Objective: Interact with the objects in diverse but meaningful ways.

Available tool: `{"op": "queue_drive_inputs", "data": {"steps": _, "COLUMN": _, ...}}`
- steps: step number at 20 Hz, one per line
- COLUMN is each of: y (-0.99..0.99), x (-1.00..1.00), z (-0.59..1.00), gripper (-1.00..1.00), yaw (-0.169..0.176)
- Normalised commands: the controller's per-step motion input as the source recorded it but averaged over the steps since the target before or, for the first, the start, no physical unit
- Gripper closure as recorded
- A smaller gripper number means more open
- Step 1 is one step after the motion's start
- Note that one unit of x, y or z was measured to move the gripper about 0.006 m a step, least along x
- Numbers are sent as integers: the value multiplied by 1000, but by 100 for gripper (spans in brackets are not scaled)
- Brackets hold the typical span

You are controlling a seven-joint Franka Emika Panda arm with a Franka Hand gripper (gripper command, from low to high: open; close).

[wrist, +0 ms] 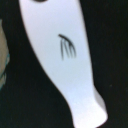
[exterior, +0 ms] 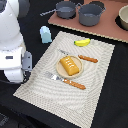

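A white fish (wrist: 62, 55) with a black fin mark fills the wrist view, very close to the camera, over a dark surface. No fingers show there, and the fish is hidden in the exterior view. My arm's hand (exterior: 15, 70) hangs at the exterior view's left, beside the placemat, with its fingers hidden. An orange ridged bread block (exterior: 70, 66) lies on a small plate (exterior: 58, 70). The yellow banana (exterior: 82, 42) rests near the mat's far edge. A pale blue cup (exterior: 45, 34) stands beyond the mat's far left corner. The grey long-handled pot (exterior: 65, 9) sits at the back.
A woven beige placemat (exterior: 40, 85) carries a fork (exterior: 67, 81) and another utensil (exterior: 82, 57), both orange-handled. A brown board (exterior: 110, 31) at the back holds a second grey pot (exterior: 91, 15). A bowl (exterior: 123, 18) sits at the far right edge.
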Motion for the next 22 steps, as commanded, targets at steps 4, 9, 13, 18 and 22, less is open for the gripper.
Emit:
{"op": "queue_drive_inputs", "data": {"steps": 4, "y": 126, "x": -175, "z": -254, "gripper": -100, "yaw": 0}}
{"op": "queue_drive_inputs", "data": {"steps": 9, "y": 27, "x": -41, "z": -243, "gripper": 100, "yaw": 0}}
{"op": "queue_drive_inputs", "data": {"steps": 13, "y": 0, "x": 0, "z": -177, "gripper": 100, "yaw": 0}}
{"op": "queue_drive_inputs", "data": {"steps": 18, "y": 0, "x": -41, "z": -149, "gripper": 100, "yaw": 0}}
{"op": "queue_drive_inputs", "data": {"steps": 22, "y": 5, "x": -112, "z": -217, "gripper": 100, "yaw": 12}}
